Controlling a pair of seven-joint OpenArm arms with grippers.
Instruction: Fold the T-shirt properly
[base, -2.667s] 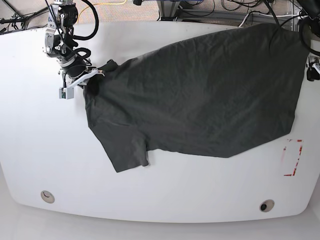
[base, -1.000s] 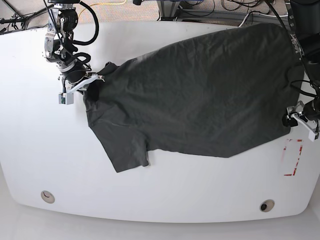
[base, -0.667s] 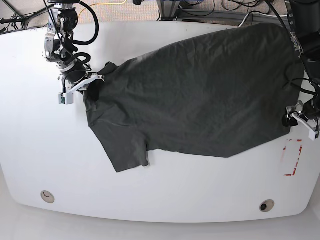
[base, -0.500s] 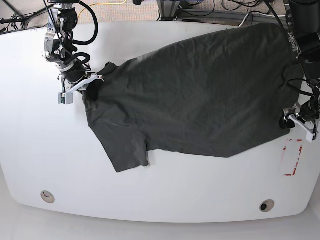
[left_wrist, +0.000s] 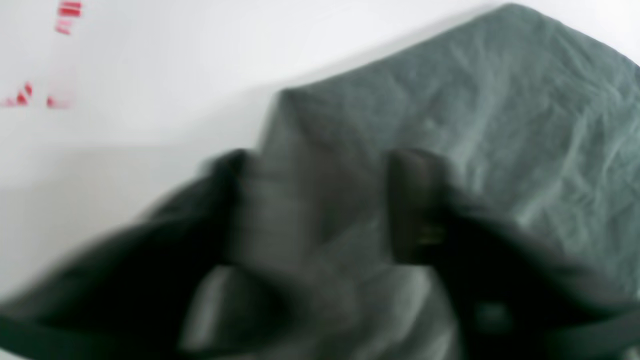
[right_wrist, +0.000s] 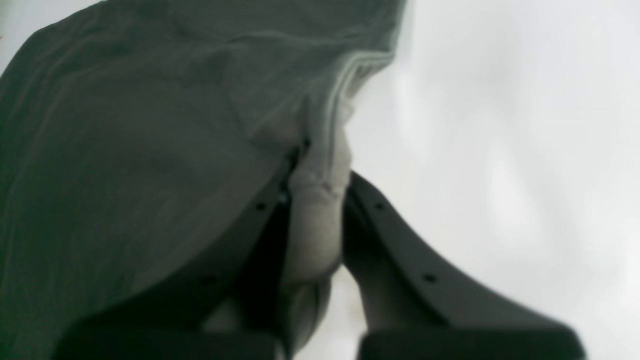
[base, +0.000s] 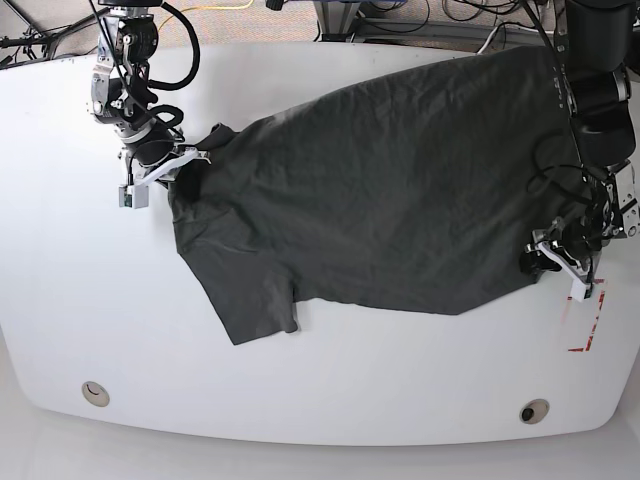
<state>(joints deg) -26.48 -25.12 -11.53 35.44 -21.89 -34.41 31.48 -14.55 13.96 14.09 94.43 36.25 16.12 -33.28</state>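
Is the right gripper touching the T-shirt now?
Touching. The right wrist view shows the right gripper shut on a bunched, hemmed edge of the T-shirt, with the fabric pinched between both fingers.

T-shirt (base: 400, 180): I see it spread on the table (base: 60, 270).
Right gripper (base: 170, 165): at its left edge.
Left gripper (base: 548, 258): at its right corner.

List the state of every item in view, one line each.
Dark charcoal-grey T-shirt: spread flat but wrinkled, unfolded, sleeve pointing to the near table edge.
Right gripper: shut on the T-shirt's hemmed edge.
Left gripper: at the T-shirt's corner, fabric between its fingers; view blurred.
White table: bearing the T-shirt.
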